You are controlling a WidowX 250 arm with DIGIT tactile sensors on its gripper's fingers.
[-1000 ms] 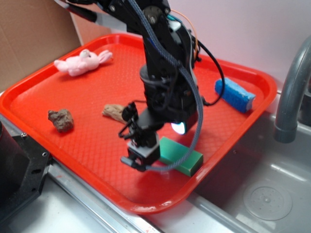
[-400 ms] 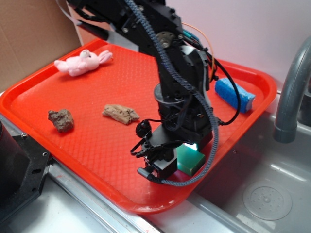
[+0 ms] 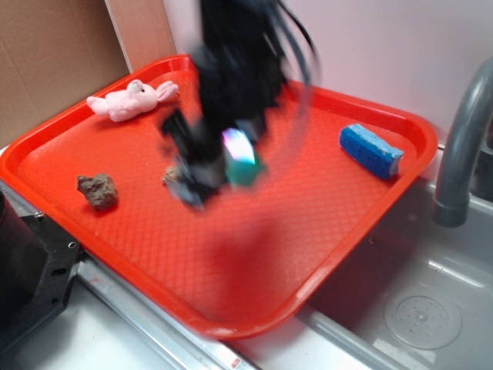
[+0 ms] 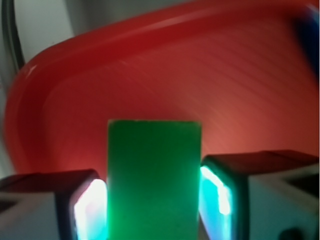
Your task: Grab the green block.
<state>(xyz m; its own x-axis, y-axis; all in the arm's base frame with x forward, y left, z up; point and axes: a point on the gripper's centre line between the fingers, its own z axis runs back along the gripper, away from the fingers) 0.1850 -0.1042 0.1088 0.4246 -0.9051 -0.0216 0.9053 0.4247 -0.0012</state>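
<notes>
The pincer [image 4: 154,200] is clamping the green block [image 4: 154,175] between its pads, above the red tray [image 3: 331,254], mid-frame in the blurred exterior view. Lying around it: a pink plush [image 3: 129,99] upper left, a brown lump [image 3: 97,190] left, a blue block [image 3: 371,150] right.

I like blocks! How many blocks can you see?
2. The green block is held in the claw above the tray. The blue block lies by the tray's far right corner.
</notes>
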